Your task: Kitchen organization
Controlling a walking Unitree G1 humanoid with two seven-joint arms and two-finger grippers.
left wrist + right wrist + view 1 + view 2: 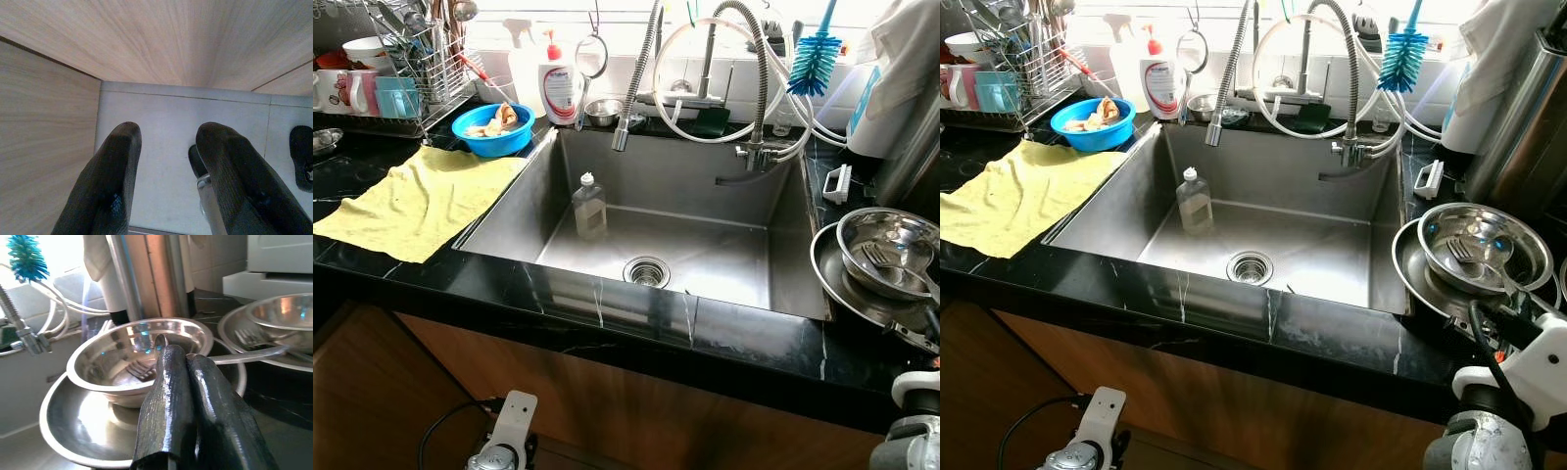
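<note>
Head views: black bench [372,264] is wrapping a steel sink [724,250]; a small clear bottle [589,205] is standing in the basin at about 10 o'clock from the drain [646,271]. Yellow cloth [416,201] is lying on the bench at the sink's 9 o'clock, blue bowl [492,128] just behind it, dish rack [406,69] beyond that. At the sink's 3 o'clock a steel bowl [1477,247] with a fork [1469,257] in it is sitting inside a wider steel dish [1410,266]. Left wrist view: left gripper [168,147] is hanging low by the wooden cabinet [44,147], pointing at the pale floor [161,117], fingers spread wide, holding nothing. Right wrist view: right gripper [186,357] is hovering just beside the steel bowl's rim, fingers pressed together, nothing between them; blue bottle brush [25,257] is showing at 10 o'clock.
</note>
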